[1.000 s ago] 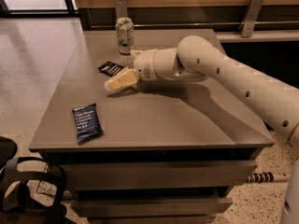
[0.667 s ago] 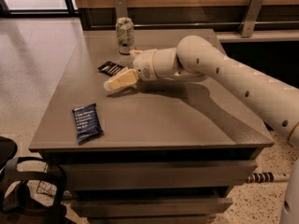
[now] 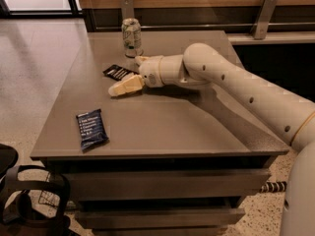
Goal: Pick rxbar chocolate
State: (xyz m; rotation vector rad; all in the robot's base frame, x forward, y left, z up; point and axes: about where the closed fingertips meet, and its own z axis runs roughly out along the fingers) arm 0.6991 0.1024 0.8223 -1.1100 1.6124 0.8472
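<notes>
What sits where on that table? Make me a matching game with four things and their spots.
Things:
1. can
2. rxbar chocolate
3. dark blue bar
4. claw

Places:
A. flat near the front left corner of the table
B. low over the tabletop, right beside the black wrapper
C. upright near the back edge
D. flat, just in front of the can

Pairs: 1-C, 2-D, 3-A, 4-B
</notes>
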